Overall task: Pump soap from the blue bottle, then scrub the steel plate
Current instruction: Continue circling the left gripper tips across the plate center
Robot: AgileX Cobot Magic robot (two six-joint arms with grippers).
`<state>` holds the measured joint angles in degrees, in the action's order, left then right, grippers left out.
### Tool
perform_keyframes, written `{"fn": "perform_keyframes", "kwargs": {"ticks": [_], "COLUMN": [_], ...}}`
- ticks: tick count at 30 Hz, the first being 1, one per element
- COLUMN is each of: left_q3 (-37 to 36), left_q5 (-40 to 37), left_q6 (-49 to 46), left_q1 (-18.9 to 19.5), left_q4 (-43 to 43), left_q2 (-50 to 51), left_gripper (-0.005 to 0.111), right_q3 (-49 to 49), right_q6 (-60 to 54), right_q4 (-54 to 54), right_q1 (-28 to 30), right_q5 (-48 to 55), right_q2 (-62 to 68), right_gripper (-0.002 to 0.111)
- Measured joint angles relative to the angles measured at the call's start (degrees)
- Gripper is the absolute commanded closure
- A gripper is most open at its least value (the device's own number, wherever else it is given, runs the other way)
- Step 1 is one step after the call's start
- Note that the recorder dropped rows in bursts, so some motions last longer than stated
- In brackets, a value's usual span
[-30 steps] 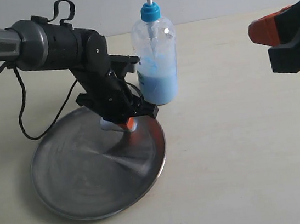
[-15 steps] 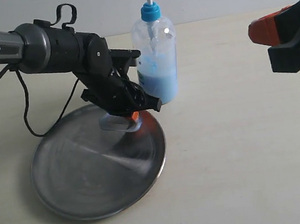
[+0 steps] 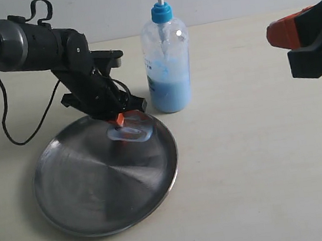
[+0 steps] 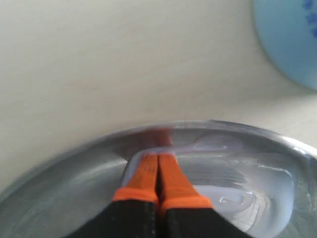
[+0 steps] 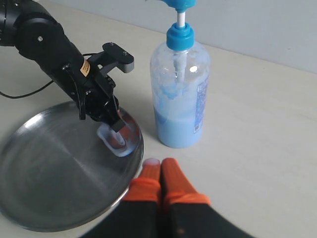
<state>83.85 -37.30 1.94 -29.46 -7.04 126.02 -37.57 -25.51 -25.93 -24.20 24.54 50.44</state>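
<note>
The steel plate point(image 3: 93, 189) lies on the table at the left. A pale blue smear of soap point(image 3: 131, 131) spreads near its far right rim. My left gripper point(image 3: 119, 120) is shut, its orange fingertips pressed into the smear, as the left wrist view also shows for the gripper point(image 4: 158, 161), the soap point(image 4: 233, 198) and the plate point(image 4: 59, 198). The blue bottle point(image 3: 167, 66) stands upright just right of the plate, about half full. My right gripper point(image 3: 280, 33) hangs shut and empty at the right edge; the right wrist view shows it point(image 5: 161, 166) above the table beside the plate point(image 5: 49, 168) and the bottle point(image 5: 179, 94).
A black cable point(image 3: 19, 124) loops from the left arm down to the table left of the plate. A pale dab sits on one right fingertip point(image 5: 151, 162). The table surface is light beige, and a pale wall runs behind the bottle.
The left gripper has slid left and toward the far rim across the plate, dragging the soap into a wider smear. The right gripper has stayed still.
</note>
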Motion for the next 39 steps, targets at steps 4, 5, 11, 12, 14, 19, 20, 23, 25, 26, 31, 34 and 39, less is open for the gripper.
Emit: {"fn": "perform_keyframes", "kwargs": {"ticks": [4, 5, 11, 12, 14, 19, 20, 23, 25, 26, 31, 34, 39], "left_q3": [0.00, 0.00, 0.00, 0.00, 0.00, 0.11, 0.11, 0.11, 0.11, 0.11, 0.11, 0.11, 0.11], "left_q5": [-0.44, -0.70, -3.30, -3.85, -5.03, -7.12, -7.35, -7.63, -7.63, -7.63, -6.72, -5.66, -3.07], "left_q6": [0.00, 0.00, 0.00, 0.00, 0.00, 0.00, 0.00, 0.00, 0.00, 0.00, 0.00, 0.00, -0.32], "left_q1": [0.13, 0.13, 0.16, 0.16, 0.16, -0.20, -0.46, -1.66, -2.72, -3.14, -5.43, -6.25, -6.73], "left_q4": [1.30, 1.76, 5.46, 5.73, 6.09, 6.23, 6.35, 6.48, 6.48, 6.48, 5.91, 3.85, -2.26], "left_q2": [0.00, 0.00, -0.11, -0.22, -0.30, -0.35, -0.44, -0.44, -0.44, -0.44, -0.44, -0.44, -0.44], "left_gripper": [0.107, 0.107, 0.107, 0.107, 0.107, 0.107, 0.107, 0.107, 0.107, 0.107, 0.107, 0.107, 0.107], "right_q3": [0.00, 0.00, 0.00, 0.00, 0.00, 0.00, 0.00, 0.00, 0.00, 0.00, 0.00, 0.00, 0.00], "right_q6": [0.00, 0.00, 0.00, 0.00, 0.00, 0.00, 0.00, 0.00, 0.00, 0.00, 0.00, 0.00, 0.00], "right_q4": [0.00, 0.00, -0.49, -0.49, -0.64, -0.64, -0.64, -0.64, -0.64, -0.64, -0.87, -0.87, -0.87], "right_q1": [0.00, 0.00, 0.00, 0.00, 0.00, 0.00, 0.00, 0.00, 0.00, 0.00, 0.00, 0.00, 0.00], "right_q5": [0.00, 0.00, 0.00, 0.00, 0.00, 0.21, 0.21, 0.21, 0.21, 0.21, 0.31, 0.31, 0.42], "right_q2": [0.00, 0.00, 0.00, 0.00, 0.00, 0.00, 0.00, 0.00, 0.00, 0.00, 0.00, 0.00, 0.00], "right_gripper": [0.108, 0.108, 0.108, 0.108, 0.108, 0.108, 0.108, 0.108, 0.108, 0.108, 0.108, 0.108, 0.108]}}
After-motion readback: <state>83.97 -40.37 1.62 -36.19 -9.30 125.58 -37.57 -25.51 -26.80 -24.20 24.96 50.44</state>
